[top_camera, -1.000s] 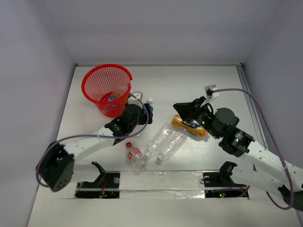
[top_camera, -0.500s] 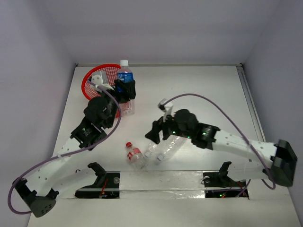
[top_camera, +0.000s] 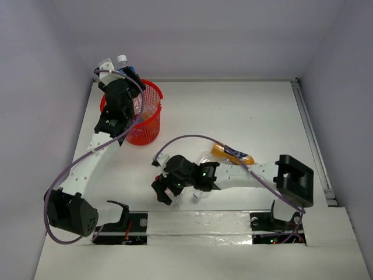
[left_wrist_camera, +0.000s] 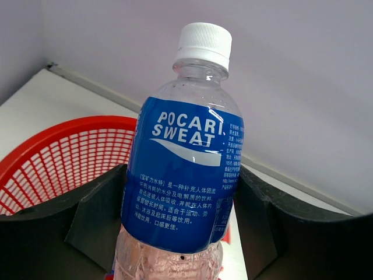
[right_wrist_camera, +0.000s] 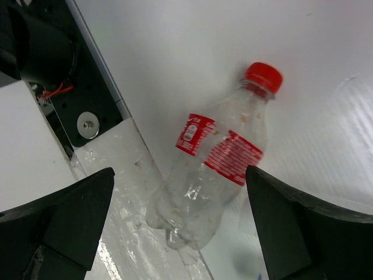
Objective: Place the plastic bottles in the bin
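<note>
Left jaws clamp a Pocari Sweat bottle above the red mesh bin, far left; right jaws spread wide over 1 red-capped bottle lying on the near bench.

Pocari Sweat bottle: clear, blue label, white cap, near upright with cap up, clamped at its mid-body in the left pincer over the far-left rim of the bin, a round red lattice basket standing far left on the surface. Red-capped bottle: clear, empty, red label, lying on its side by the near edge. Orange bottle, dark label, lies on its side mid-surface, with a partly hidden clear bottle just beside it.
</note>
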Robot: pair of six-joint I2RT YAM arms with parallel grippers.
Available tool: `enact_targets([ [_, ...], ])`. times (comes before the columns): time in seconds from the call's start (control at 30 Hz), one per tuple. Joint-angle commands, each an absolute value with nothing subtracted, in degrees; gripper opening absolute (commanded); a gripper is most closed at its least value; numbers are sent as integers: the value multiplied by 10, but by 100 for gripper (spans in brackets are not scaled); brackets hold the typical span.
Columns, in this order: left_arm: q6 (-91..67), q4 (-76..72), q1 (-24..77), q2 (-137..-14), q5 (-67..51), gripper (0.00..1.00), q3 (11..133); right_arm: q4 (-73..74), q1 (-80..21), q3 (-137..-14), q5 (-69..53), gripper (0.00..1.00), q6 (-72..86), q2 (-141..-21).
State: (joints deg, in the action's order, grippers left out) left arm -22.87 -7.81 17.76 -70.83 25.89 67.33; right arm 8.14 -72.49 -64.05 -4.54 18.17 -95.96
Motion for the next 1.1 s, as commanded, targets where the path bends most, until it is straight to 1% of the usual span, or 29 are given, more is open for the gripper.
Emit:
enact_targets([
  [0.0, -211, -142, 156, -719, 285, 49, 686, 101, -750, -676, -52, 100, 163, -1001],
  [0.13, -185, -177, 142, -744, 301, 50, 671, 98, -750, -686, -32, 100, 170, -1027],
  [0.2, -177, -212, 136, -751, 290, 50, 651, 105, -750, -693, -25, 99, 168, -1039],
  [0.27, -173, -228, 136, -757, 294, 52, 636, 119, -750, -707, -7, 98, 169, -1048],
  [0.3, -176, -230, 136, -760, 297, 55, 628, 122, -750, -709, -2, 98, 168, -1053],
  [0.33, -178, -229, 136, -764, 297, 67, 626, 125, -750, -711, -2, 97, 168, -1059],
  [0.4, -185, -217, 136, -773, 295, 78, 626, 117, -750, -713, -2, 97, 169, -1064],
  [0.43, -193, -214, 131, -774, 294, 86, 627, 115, -750, -715, -2, 96, 170, -1068],
  [0.5, -202, -198, 131, -773, 284, 92, 635, 110, -750, -721, -2, 95, 175, -1079],
  [0.57, -211, -192, 131, -764, 271, 94, 641, 105, -750, -723, -2, 94, 177, -1086],
  [0.7, -227, -171, 131, -739, 249, 95, 655, 99, -750, -725, -2, 89, 178, -1087],
  [0.77, -236, -158, 131, -716, 226, 95, 657, 93, -750, -728, -4, 77, 178, -1083],
  [0.8, -249, -154, 131, -706, 216, 94, 654, 91, -750, -729, -6, 67, 179, -1078],
  [0.9, -264, -138, 131, -663, 161, 93, 644, 93, -750, -732, -6, 56, 180, -1066],
  [0.93, -266, -127, 131, -651, 130, 92, 641, 93, -750, -731, -6, 56, 180, -1051],
  [1.03, -274, -103, 131, -607, 90, 91, 621, 93, -750, -725, -2, 55, 180, -1007],
  [1.07, -277, -98, 131, -584, 84, 90, 615, 93, -750, -724, 17, 55, 179, -993],
])
